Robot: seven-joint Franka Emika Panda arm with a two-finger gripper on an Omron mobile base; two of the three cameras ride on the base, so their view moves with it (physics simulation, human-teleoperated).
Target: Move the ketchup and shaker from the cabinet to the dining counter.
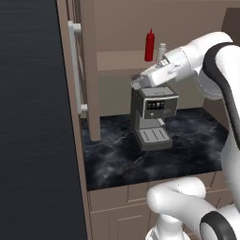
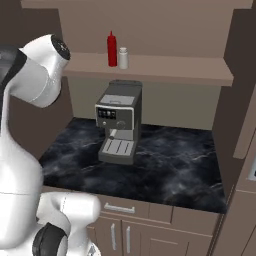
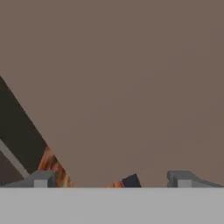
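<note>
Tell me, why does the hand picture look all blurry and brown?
Hand view: soft and smeary, the camera faces a plain brown surface close up. Left base view: the ketchup looks sharper but jagged-edged. Right base view: even light, the coffee machine casts only a faint shadow.

A plain brown cabinet (image 3: 131, 78) surface spans the frame; the claw (image 3: 111, 179) fingertips stand wide apart at the bottom.

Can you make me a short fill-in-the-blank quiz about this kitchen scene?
1. The ketchup and shaker stand on the cabinet ____.
2. On the black marble worktop sits a ____ machine.
3. Between ketchup and shaker, the taller is the ____.
4. The gripper fingers stand ____, holding nothing.

Missing words: shelf; coffee; ketchup; open
</note>
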